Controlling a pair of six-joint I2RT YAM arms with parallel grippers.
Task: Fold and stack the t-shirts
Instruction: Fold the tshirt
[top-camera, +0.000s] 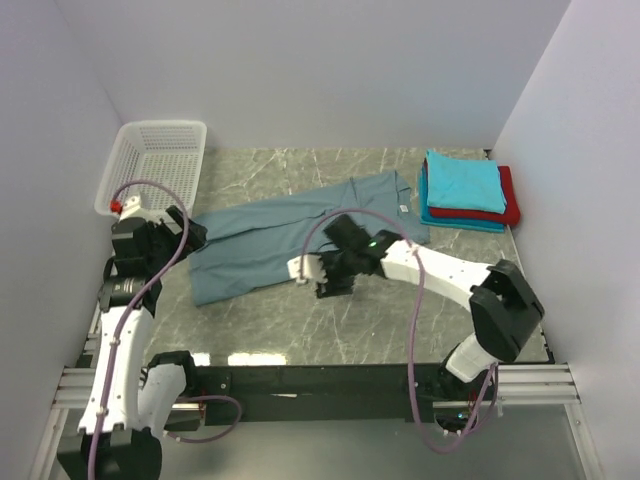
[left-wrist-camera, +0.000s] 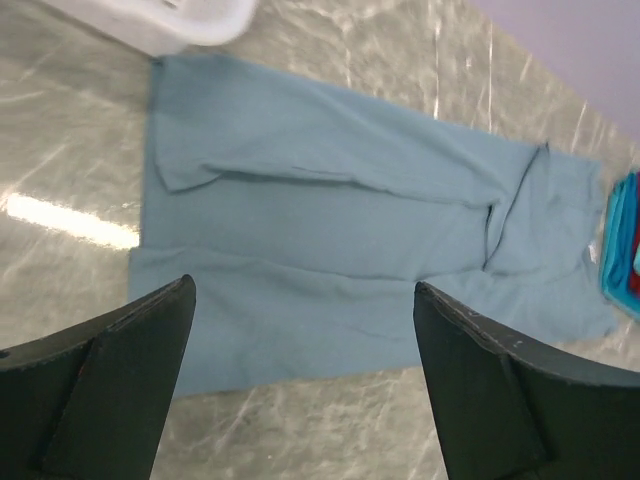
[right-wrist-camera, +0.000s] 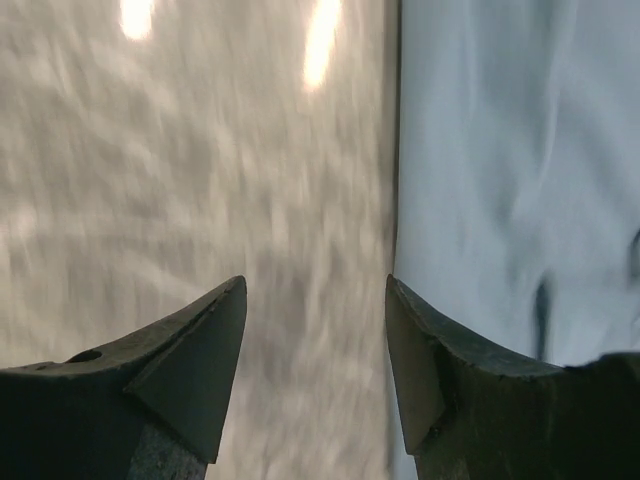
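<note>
A large grey-blue t-shirt (top-camera: 270, 245) lies flat on the marble table, folded lengthwise into a long strip, with its collar toward the back right. My left gripper (top-camera: 190, 235) hovers at the shirt's left end, open and holding nothing. In the left wrist view the shirt (left-wrist-camera: 330, 240) spreads beyond that gripper (left-wrist-camera: 304, 285). My right gripper (top-camera: 330, 283) is low at the shirt's near edge. In its wrist view this gripper (right-wrist-camera: 315, 282) is open over bare marble, and the shirt (right-wrist-camera: 510, 150) starts at the right finger. Folded turquoise (top-camera: 463, 182), red (top-camera: 510, 195) and teal (top-camera: 460, 222) shirts are stacked at the back right.
A white mesh basket (top-camera: 155, 160) stands at the back left corner, just beyond the shirt's left end; its rim (left-wrist-camera: 190, 20) also shows in the left wrist view. White walls close in the table on three sides. A black rail (top-camera: 320, 380) runs along the near edge.
</note>
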